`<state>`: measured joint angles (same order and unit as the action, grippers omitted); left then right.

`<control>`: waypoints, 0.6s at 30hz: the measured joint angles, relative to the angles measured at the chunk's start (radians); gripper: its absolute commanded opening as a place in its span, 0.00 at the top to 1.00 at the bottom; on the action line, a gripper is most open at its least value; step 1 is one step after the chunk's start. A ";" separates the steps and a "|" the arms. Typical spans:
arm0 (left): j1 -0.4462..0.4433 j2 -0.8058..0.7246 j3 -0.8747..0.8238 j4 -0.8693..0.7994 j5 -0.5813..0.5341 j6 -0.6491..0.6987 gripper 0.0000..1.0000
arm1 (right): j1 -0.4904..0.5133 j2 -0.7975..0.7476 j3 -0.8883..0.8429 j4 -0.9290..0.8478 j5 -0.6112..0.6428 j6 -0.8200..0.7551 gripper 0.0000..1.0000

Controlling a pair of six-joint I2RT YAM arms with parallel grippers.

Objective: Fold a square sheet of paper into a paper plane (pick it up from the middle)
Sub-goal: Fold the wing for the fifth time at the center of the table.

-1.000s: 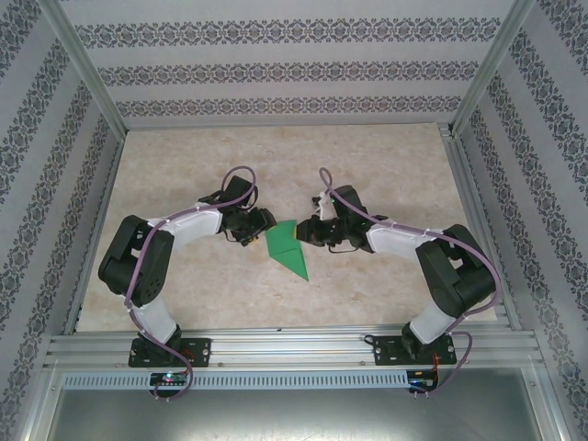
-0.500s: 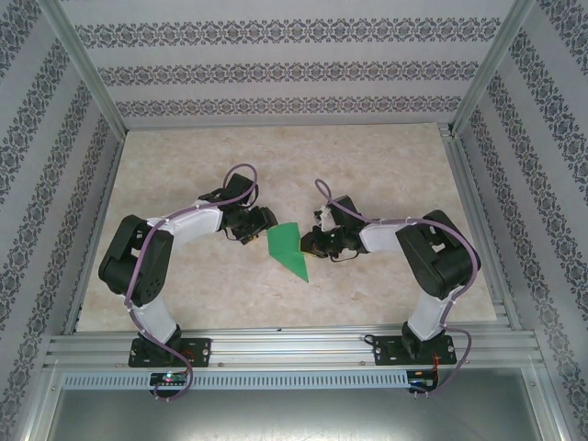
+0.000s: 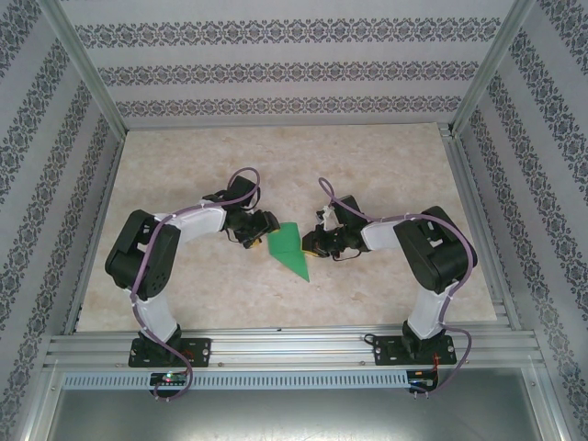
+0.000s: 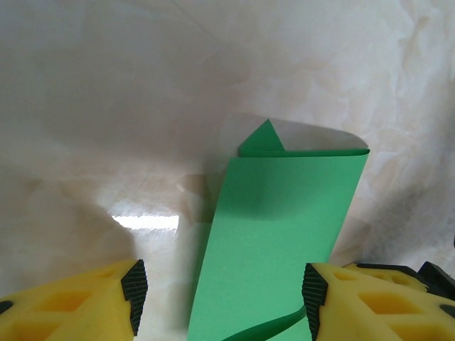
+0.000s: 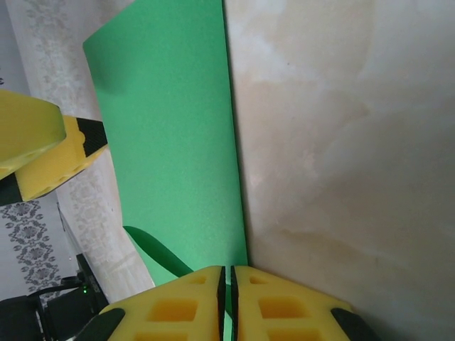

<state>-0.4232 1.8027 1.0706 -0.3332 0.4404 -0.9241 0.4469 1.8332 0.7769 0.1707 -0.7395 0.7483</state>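
Folded paper (image 3: 288,248) lies mid-bench (image 3: 386,165). Right gripper (image 3: 314,243), at its 3 o'clock, is clenched on the edge. Left gripper (image 3: 258,235), at 9, is released and straddles it. Likely light and floppy: pinch at creases.

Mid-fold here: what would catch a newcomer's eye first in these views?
The bright folded green paper stands out at the middle of the marble-look table, with both arms reaching in to it. The right gripper is shut on the paper's edge, while the left gripper is open with the paper between its jaws.
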 measured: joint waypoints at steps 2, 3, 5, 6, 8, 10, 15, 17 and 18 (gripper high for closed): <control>0.000 0.015 0.009 -0.001 0.005 0.000 0.37 | -0.006 0.006 0.000 0.006 -0.017 0.000 0.86; 0.000 0.023 0.014 -0.001 0.005 0.000 0.37 | -0.010 0.010 0.000 0.010 -0.027 0.000 0.86; 0.000 0.031 0.018 -0.001 0.012 -0.001 0.37 | -0.014 0.014 0.000 0.016 -0.041 0.001 0.86; 0.000 0.031 0.018 0.000 0.016 -0.004 0.38 | -0.015 0.016 0.000 0.017 -0.045 0.001 0.86; 0.000 0.032 0.018 0.003 0.021 -0.004 0.39 | -0.019 0.018 0.000 0.018 -0.052 0.001 0.86; 0.000 0.034 0.018 0.010 0.029 -0.008 0.41 | -0.021 0.019 -0.001 0.022 -0.059 0.001 0.86; 0.000 0.038 0.018 0.059 0.053 -0.034 0.48 | -0.031 0.026 -0.016 0.059 -0.083 0.005 0.86; 0.000 0.038 0.015 0.082 0.058 -0.045 0.51 | -0.035 0.030 -0.020 0.071 -0.096 0.008 0.86; 0.000 0.038 0.012 0.095 0.062 -0.049 0.51 | -0.037 0.032 -0.021 0.077 -0.102 0.009 0.86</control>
<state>-0.4236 1.8404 1.0824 -0.2382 0.5026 -0.9730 0.4095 1.8652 0.7559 0.2481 -0.8417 0.7570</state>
